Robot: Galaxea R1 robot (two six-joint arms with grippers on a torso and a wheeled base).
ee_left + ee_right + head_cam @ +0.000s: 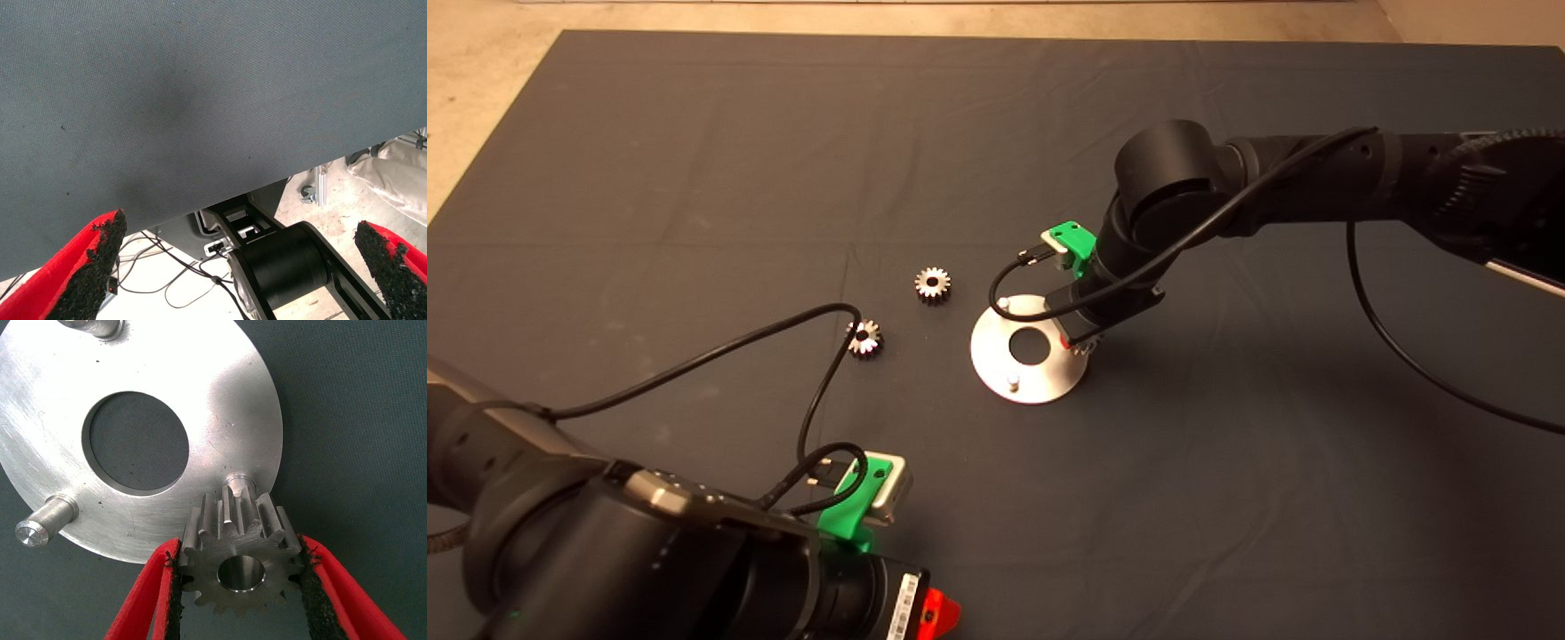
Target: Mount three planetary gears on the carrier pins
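The round silver carrier plate (996,356) lies mid-mat with three upright pins; two pins (1003,303) (1013,383) show bare in the head view. My right gripper (1078,345) is at the plate's right edge, shut on one steel gear (239,570). In the right wrist view the gear sits just beside the third pin (237,482), its bore off the pin, over the plate's (213,407) rim. Two more gears (932,284) (864,339) lie flat on the mat left of the plate. My left gripper (938,613) is parked at the lower left, open and empty.
The left arm's black cable (818,391) loops close to the nearer loose gear. The left wrist view looks past the mat's edge (220,200) at floor, cables and a black stand (287,267). Bare concrete floor (480,107) shows beyond the mat's left edge.
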